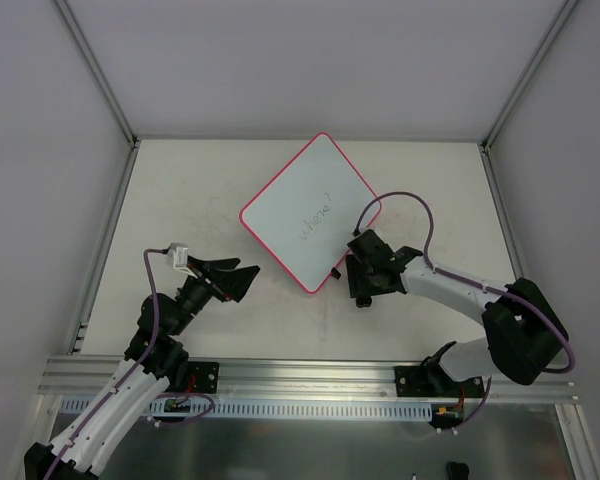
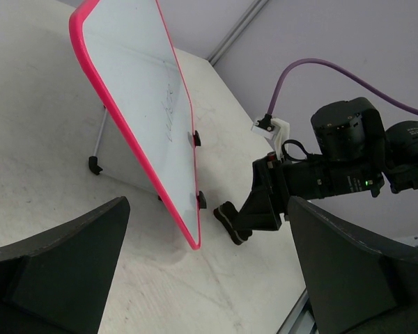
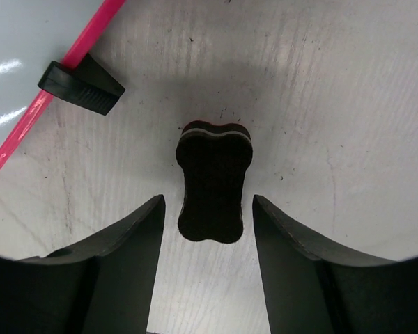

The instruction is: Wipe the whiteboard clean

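Top external view had the whiteboard [image 1: 290,205] on the middle of the table [image 1: 180,200], grey writing [image 1: 316,217] on it, the right gripper [image 1: 360,290] by its near corner, the left gripper [image 1: 234,277] spread open, well apart. Left wrist view showed the board propped tilted on a thin leg [image 2: 99,139]; a hard push might topple it. Right wrist view showed the eraser [image 3: 212,184] between parted jaws, ungripped; closing off-centre could knock it away.

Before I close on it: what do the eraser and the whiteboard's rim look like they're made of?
The eraser: probably felt or foam, matte black, with thin pale and red layers at its far end. Rim of the whiteboard: likely smooth moulded plastic, pink with a soft sheen; its face is glossy, showing light streaks.
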